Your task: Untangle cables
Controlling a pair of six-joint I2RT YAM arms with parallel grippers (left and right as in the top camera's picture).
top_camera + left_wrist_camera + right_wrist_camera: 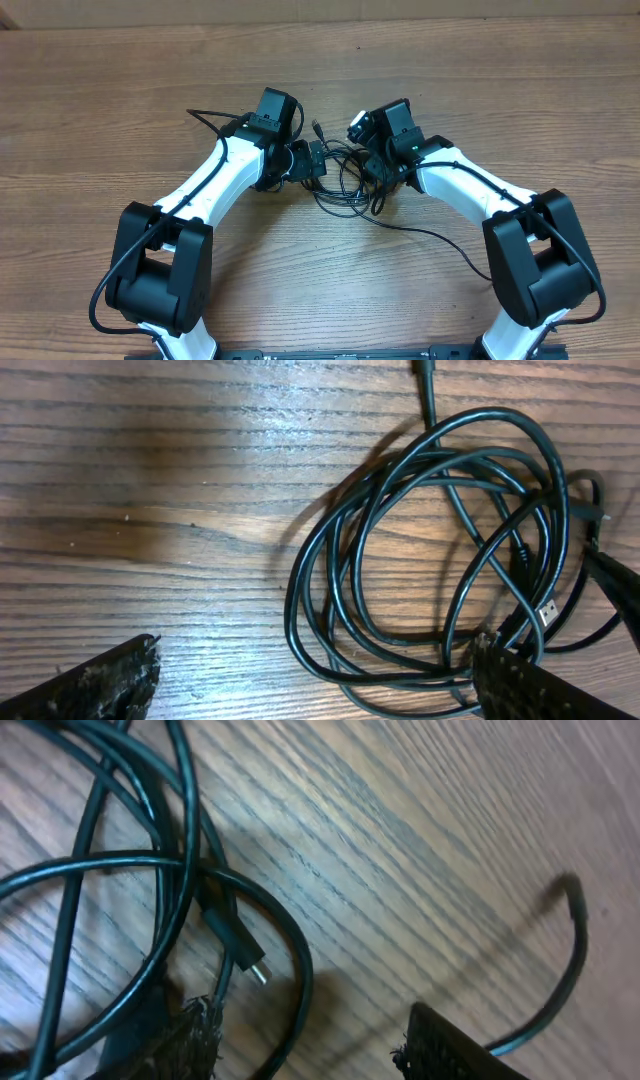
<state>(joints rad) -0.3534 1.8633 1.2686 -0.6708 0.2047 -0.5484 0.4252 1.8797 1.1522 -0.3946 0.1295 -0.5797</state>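
- Wooden table point(100, 100): brown, with long grain lines, under everything in all three views.
- Left arm point(205, 185) and right arm point(470, 185): white with black joints. Stand at the near edge and bend toward each other, so that the wrists come near one another over the middle of the table.
- Cables point(345, 180): thin black cords, lying on the table in the middle, between the two wrists, as one loose bundle of overlapping loops. Cross each other many times in the left wrist view point(440, 560). How many cords, cannot tell.
- Strand point(430, 235): thin and black. Leaves the bundle and runs over the table toward the base of the right arm.
- Left gripper point(315, 685): low over the table at the left side of the bundle. Fingers spread wide, pinching nothing. One fingertip point(530, 690) over the lower edge of the loops, the other point(100, 685) over bare wood, well apart from the cords.
- Right gripper point(320, 1045): low at the right side of the bundle. Fingers apart with a clear gap, pinching nothing as far as visible. One fingertip point(190, 1040) beside or on the loops, cannot tell which.
- Silver-tipped plug point(245, 955): small, lying among the loops, just beside that fingertip.
- Plug end point(317, 128): sticks out of the bundle toward the far side of the table, near the left wrist.
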